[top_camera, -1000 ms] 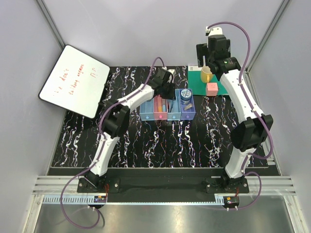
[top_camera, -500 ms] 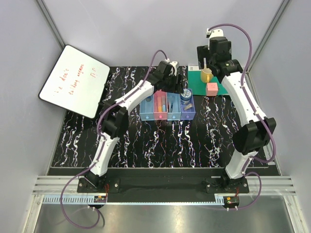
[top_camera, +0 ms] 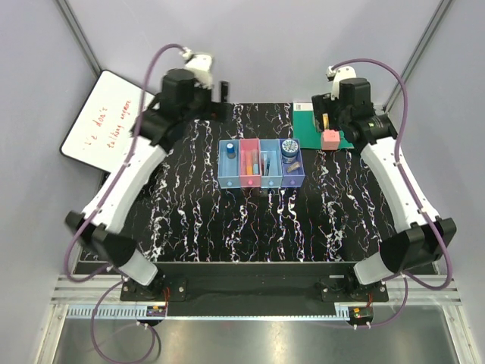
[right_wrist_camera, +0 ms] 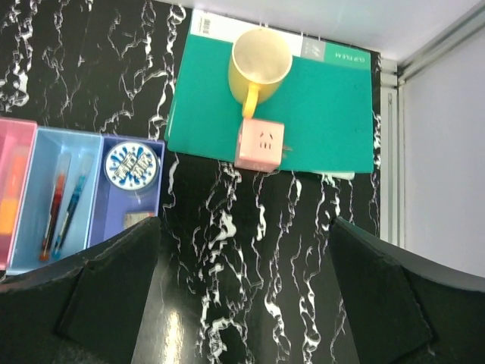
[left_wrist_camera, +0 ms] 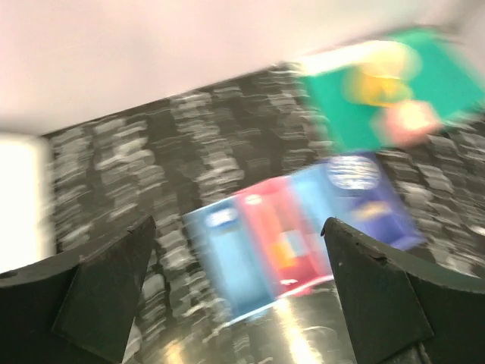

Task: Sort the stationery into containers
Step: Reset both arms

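The containers (top_camera: pixel 261 180) are four joined trays mid-table: light blue, pink, light blue, purple. A blue-capped bottle (top_camera: pixel 230 152) stands in the left tray, and markers (top_camera: pixel 248 161) lie in the pink one. Two pens (right_wrist_camera: pixel 64 201) lie in the third tray. The purple tray holds the round patterned tin (right_wrist_camera: pixel 131 164) and a beige eraser (right_wrist_camera: pixel 137 220). My left gripper (top_camera: pixel 223 92) hangs open and empty behind and left of the trays; its blurred wrist view shows them below the left gripper (left_wrist_camera: pixel 239 227). My right gripper (right_wrist_camera: pixel 244 227) is open and empty, above bare table right of the trays.
A green mat (right_wrist_camera: pixel 318 106) at the back right carries a yellow cup (right_wrist_camera: pixel 260 59) and a pink cube (right_wrist_camera: pixel 260 144). A whiteboard (top_camera: pixel 106 125) leans at the back left. A metal frame rail (right_wrist_camera: pixel 390 152) borders the table on the right.
My left arm has swung up and back to the left, away from the trays, and its gripper has opened. The right arm has shifted slightly and stays open.
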{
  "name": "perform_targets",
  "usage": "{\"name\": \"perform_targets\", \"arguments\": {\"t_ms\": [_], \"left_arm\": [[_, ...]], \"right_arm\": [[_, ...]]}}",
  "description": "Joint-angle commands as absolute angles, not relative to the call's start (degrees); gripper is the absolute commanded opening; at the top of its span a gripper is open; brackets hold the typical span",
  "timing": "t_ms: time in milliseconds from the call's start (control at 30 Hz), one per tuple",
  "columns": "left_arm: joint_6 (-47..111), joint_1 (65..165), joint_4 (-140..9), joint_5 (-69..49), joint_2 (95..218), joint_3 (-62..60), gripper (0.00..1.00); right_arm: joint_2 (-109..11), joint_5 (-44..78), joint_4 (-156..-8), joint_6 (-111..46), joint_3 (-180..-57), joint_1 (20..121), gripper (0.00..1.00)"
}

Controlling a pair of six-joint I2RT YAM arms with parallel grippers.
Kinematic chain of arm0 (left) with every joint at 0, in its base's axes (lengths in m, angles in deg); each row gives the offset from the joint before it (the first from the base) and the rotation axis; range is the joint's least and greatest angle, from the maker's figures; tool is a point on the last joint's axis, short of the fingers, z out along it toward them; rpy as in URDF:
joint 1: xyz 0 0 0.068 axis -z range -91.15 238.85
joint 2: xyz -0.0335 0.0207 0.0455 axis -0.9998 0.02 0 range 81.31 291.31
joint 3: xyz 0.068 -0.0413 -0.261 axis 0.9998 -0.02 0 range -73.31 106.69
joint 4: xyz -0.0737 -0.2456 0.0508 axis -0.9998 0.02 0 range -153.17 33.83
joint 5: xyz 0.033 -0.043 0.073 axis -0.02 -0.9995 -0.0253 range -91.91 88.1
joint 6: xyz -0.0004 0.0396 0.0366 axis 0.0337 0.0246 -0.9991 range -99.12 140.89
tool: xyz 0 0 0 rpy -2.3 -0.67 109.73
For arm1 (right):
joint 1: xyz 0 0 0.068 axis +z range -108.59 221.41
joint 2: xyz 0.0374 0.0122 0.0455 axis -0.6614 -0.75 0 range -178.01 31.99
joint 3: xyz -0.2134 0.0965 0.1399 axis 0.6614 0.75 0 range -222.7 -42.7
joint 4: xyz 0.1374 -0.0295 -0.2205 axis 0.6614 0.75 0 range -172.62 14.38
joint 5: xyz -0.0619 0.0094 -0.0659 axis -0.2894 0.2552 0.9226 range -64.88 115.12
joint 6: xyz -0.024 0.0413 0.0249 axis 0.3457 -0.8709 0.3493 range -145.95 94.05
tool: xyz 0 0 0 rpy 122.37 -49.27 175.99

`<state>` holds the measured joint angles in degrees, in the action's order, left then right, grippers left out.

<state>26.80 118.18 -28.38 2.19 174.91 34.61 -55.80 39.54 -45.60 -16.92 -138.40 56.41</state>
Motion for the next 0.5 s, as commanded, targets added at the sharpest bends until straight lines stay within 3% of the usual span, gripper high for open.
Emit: {"name": "perform_targets", "arguments": {"t_ms": [0, 167, 300, 467], "left_arm": [[22.8, 113.1, -18.3, 20.4, 167.7, 22.0, 0.99], [18.0, 111.2, -19.0, 24.9, 156.2, 8.9, 0.99], [18.3, 111.1, -20.0, 26.4, 150.4, 4.0, 0.99], [20.2, 110.7, -20.3, 25.3, 147.3, 2.8, 0.99]], "right_arm": [[-48.8, 43.0, -43.6, -16.0, -134.3, 56.7, 1.00], [-46.0, 40.4, -34.9, -16.5, -135.5, 56.7, 1.00], [-47.0, 26.5, -25.1, -15.7, -138.6, 56.7, 1.00], [-44.2, 21.7, -24.0, -17.0, -135.2, 56.7, 1.00]]}}
